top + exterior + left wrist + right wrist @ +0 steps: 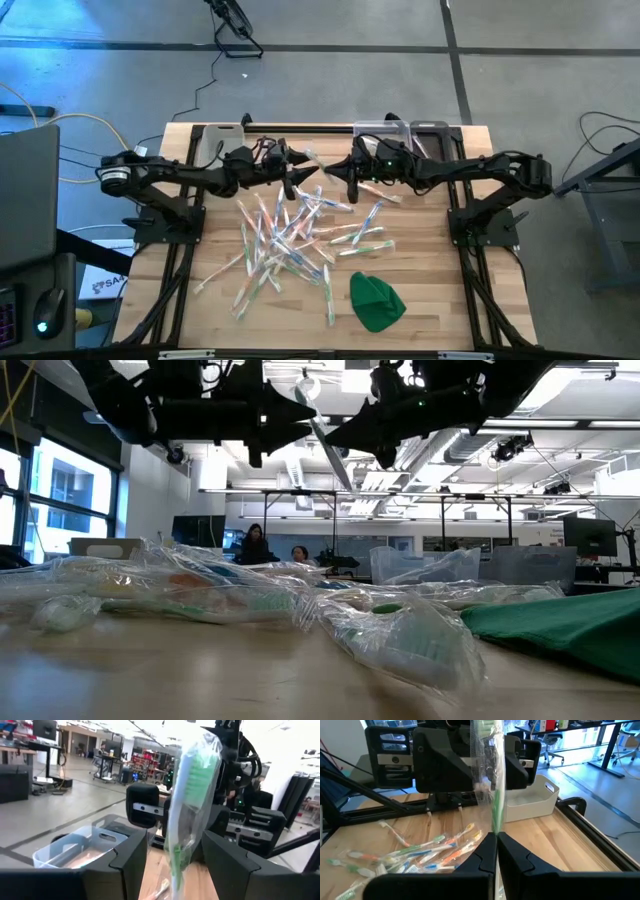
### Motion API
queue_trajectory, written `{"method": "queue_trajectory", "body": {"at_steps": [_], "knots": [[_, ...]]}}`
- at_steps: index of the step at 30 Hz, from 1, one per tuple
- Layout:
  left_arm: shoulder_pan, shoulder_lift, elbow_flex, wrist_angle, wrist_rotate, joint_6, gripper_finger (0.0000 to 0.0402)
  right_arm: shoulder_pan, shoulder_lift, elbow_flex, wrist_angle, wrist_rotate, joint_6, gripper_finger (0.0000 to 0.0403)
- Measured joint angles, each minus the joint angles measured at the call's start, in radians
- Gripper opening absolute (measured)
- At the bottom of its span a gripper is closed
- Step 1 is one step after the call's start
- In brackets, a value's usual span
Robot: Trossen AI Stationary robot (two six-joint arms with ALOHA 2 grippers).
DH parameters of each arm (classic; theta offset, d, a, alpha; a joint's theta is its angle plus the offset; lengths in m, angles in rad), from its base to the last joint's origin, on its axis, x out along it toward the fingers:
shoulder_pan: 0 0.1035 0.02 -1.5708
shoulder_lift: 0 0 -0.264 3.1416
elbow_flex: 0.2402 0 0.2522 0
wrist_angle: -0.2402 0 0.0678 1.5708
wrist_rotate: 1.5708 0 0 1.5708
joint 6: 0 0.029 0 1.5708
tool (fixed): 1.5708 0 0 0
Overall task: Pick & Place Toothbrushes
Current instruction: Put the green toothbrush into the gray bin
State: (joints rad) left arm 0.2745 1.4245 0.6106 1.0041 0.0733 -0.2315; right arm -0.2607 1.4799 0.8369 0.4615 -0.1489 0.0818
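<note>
At upper centre of the high view, the right gripper (330, 172) pinches a wrapped toothbrush (487, 775) between the left gripper's (308, 172) spread fingers (127, 857).

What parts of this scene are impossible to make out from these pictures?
- High view: the toothbrush held by the right claw is small and blurred between the two arms.
- Low view: people in the room behind are too small and far off.
- Right wrist view: the wrapped toothbrush is cut off by the upper edge.
- Low view: green cloth cut off at the edge.
</note>
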Motion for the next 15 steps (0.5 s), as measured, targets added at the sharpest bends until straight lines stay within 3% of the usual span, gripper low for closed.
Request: {"method": "queue_trajectory", "body": {"at_steps": [15], "knots": [[0.0,0.002,0.0,0.034,0.004,-0.009,0.0187,0.0,0.0,0.0,-0.054,-0.021,-0.011,0.0003]]}}
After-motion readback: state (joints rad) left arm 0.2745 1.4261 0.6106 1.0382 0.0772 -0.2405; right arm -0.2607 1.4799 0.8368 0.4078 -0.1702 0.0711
